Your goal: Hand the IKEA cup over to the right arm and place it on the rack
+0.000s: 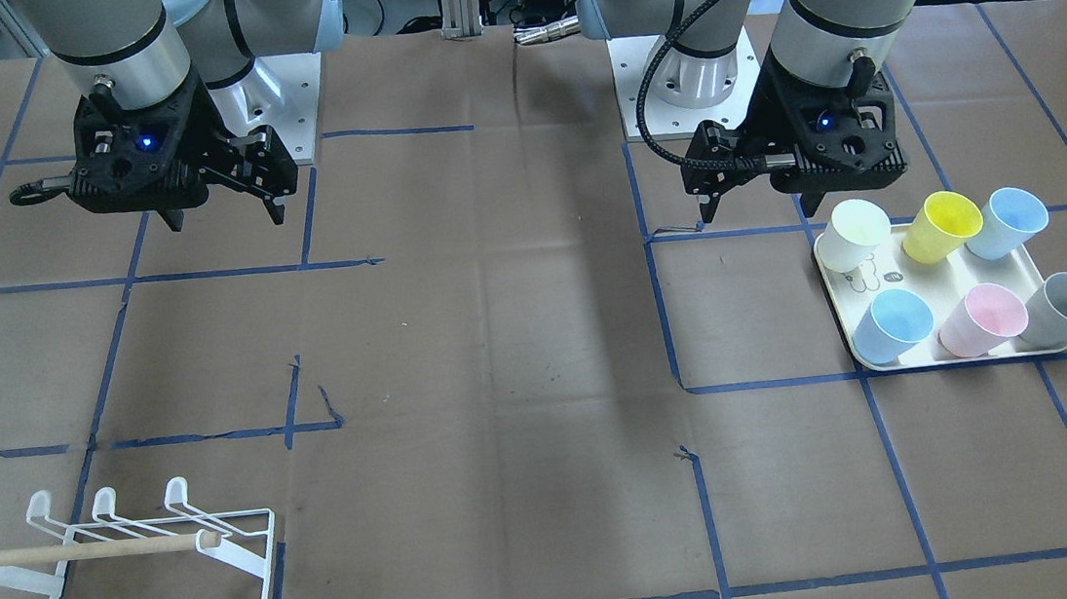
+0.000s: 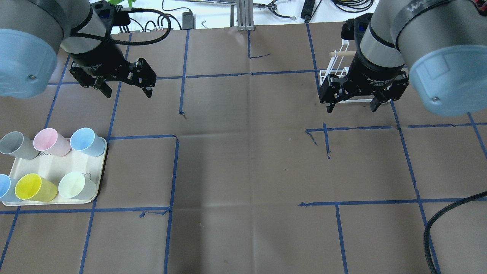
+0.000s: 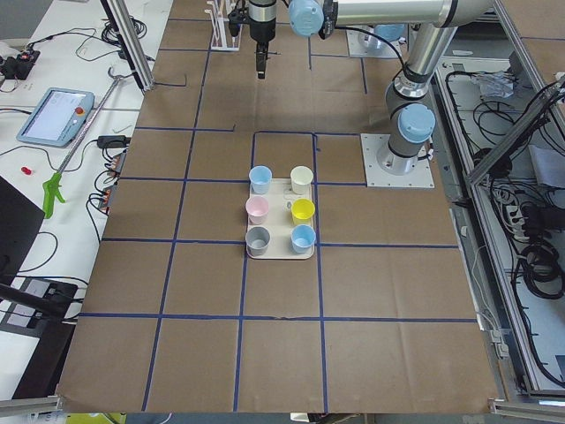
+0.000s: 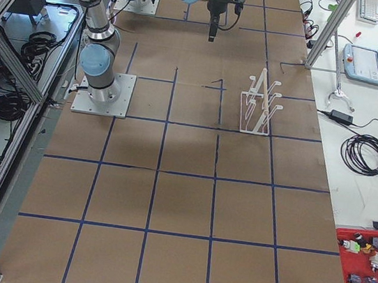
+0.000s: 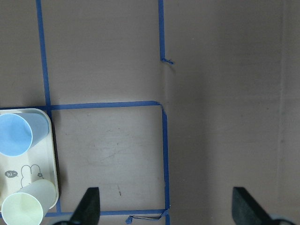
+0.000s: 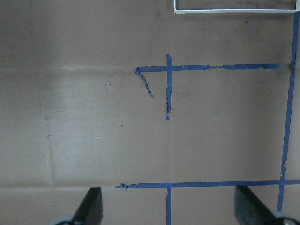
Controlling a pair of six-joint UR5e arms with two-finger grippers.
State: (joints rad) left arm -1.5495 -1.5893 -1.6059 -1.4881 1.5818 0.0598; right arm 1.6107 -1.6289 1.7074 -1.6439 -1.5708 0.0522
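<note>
Several IKEA cups stand on a cream tray (image 2: 57,164) at the table's left: grey (image 2: 15,144), pink (image 2: 49,141), blue (image 2: 86,141), yellow (image 2: 32,187), pale white (image 2: 76,185). My left gripper (image 2: 128,91) hangs open and empty above the table, to the right of the tray. In the left wrist view its fingertips (image 5: 89,206) frame bare paper, and the tray's edge (image 5: 52,154) shows at the left. The white wire rack (image 1: 128,563) with its wooden dowel stands at the far right. My right gripper (image 2: 352,108) is open and empty, just in front of the rack (image 2: 338,72).
Brown paper with a blue tape grid covers the table. The arms' metal base plates (image 1: 279,99) sit at the robot's side. Off the table lie a teach pendant (image 4: 365,64), coiled cables (image 4: 363,152) and a red bin (image 4: 368,272) of small parts.
</note>
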